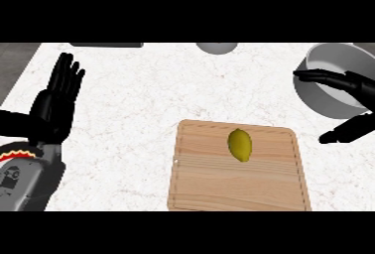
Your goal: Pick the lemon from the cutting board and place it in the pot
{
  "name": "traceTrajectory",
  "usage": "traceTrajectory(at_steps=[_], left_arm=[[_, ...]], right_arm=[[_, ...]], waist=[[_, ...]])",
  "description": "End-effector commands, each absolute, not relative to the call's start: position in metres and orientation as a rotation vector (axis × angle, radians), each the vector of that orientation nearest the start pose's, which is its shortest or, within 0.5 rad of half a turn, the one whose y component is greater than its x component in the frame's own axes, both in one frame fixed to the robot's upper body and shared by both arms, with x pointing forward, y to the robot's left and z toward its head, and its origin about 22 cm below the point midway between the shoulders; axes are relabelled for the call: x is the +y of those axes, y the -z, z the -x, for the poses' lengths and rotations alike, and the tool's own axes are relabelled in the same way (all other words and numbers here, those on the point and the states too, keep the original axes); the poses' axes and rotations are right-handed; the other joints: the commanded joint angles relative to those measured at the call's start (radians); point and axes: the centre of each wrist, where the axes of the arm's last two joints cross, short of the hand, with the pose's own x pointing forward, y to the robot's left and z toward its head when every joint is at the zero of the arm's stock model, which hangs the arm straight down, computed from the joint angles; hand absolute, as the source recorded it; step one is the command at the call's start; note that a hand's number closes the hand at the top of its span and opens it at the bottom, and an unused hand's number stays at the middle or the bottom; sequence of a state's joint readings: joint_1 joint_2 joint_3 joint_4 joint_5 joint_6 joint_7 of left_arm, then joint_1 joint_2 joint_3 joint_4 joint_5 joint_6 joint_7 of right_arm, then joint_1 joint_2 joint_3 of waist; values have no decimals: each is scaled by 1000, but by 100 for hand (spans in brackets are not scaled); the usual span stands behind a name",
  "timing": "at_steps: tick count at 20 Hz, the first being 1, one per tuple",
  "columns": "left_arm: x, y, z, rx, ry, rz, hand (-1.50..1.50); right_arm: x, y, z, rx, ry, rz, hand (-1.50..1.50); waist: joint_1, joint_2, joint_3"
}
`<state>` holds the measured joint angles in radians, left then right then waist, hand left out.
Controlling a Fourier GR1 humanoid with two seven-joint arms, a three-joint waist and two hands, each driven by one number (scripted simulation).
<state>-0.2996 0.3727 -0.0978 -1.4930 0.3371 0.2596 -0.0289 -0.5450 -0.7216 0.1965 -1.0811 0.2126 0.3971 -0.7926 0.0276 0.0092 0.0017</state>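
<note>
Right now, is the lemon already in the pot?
No, the lemon lies on the cutting board, apart from the pot at upper right.

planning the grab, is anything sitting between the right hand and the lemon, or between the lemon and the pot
Nothing visible does. The yellow oval lemon lies alone on the wooden cutting board. The black right hand is open over the round grey metal pot, and only bare white marble counter separates board from pot.

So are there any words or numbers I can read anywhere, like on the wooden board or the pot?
None: no words or numbers on the cutting board, lemon, pot or counter.
A red and yellow mark on the left forearm: a pattern, not letters.
</note>
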Motion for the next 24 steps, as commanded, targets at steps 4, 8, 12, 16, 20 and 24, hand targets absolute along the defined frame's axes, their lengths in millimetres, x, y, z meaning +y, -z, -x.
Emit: traceTrajectory(at_steps=[4,8,12,16,20,24], left_arm=[[265,-80,-309,-1755,-49,-86,0],[273,-77,-304,-1770,-45,-125,0],[260,-85,-304,-1766,-40,-106,0],[267,-87,-304,-1753,-31,-88,0],[272,-78,-300,-1755,-52,-91,0],[269,-67,-307,-1759,-38,-116,0]], right_arm=[[-320,-128,-367,-1753,-1638,-26,-150],[-278,-135,-359,-1715,-1666,17,-150],[-254,-116,-368,-1597,-1711,37,-150],[-252,-96,-362,-1526,-1695,40,-150],[-263,-100,-352,-1484,-1735,11,-150],[-228,-86,-344,-1535,-1740,-8,-150]], waist=[[-16,-8,-2],[-28,-11,-2],[-19,-9,-2],[-23,-9,-2],[-27,-10,-2],[-29,-10,-2]])
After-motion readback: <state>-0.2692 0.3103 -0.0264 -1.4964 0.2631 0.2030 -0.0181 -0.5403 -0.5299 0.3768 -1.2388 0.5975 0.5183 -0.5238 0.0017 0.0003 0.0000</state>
